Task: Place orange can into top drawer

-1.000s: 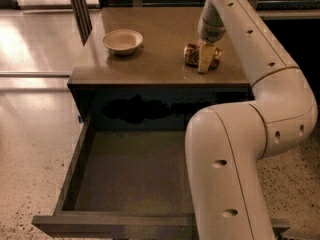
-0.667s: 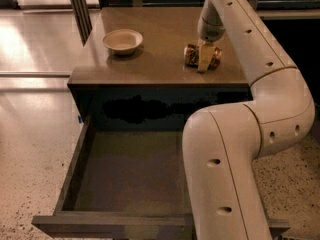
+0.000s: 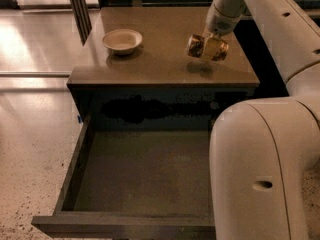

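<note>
While top drawer sits open at btm, orange can is clamped by gripper upper rt, above counter.

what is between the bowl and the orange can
Nothing: in the camera view only bare cabinet top separates the bowl from the orange can, which the end effector holds above the top's right side.

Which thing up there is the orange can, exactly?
Look at the cabinet top above the open top drawer, toward its right side. There the gripper holds the orange can just above the surface. It is small, shiny, orange-gold and dented, unlike the round beige bowl at the left.
</note>
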`<state>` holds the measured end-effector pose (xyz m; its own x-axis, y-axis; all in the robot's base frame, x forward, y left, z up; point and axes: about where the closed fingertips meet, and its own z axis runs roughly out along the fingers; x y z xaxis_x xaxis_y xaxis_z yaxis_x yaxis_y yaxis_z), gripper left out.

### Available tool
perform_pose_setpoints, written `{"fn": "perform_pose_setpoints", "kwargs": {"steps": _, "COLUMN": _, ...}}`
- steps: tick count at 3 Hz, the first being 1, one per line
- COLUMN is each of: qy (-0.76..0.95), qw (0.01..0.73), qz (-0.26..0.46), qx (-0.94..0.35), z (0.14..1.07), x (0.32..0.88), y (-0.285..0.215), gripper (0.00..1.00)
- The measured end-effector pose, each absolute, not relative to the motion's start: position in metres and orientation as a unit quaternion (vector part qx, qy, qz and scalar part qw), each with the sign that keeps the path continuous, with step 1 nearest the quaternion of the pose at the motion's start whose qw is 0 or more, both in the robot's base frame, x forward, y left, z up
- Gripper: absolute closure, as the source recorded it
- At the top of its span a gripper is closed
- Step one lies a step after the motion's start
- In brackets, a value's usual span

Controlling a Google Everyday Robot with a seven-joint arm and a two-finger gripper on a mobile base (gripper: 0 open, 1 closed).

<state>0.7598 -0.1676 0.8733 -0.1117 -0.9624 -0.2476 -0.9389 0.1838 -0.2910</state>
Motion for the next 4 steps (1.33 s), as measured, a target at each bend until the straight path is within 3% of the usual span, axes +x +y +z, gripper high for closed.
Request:
{"fn": "perform_pose_setpoints", "kwargs": {"steps": 1, "qy": 0.736, "qw": 0.256, "qz": -0.007, "qx": -0.627, "z": 0.923, "x": 0.717, "y": -0.157, "gripper": 1.00}}
{"fn": "perform_pose_setpoints", "kwargs": {"steps": 2, "qy": 0.721, "qw": 0.264, "qz": -0.004, "qx": -0.640, "z": 0.939, "x": 0.695, "y": -0.139, "gripper": 1.00}}
{"fn": "perform_pose_setpoints", "kwargs": {"steps": 4, "qy": 0.726, "qw": 0.253, "qz": -0.005, "qx": -0.640, "z": 0.928, "x": 0.700, "y": -0.140, "gripper": 1.00}}
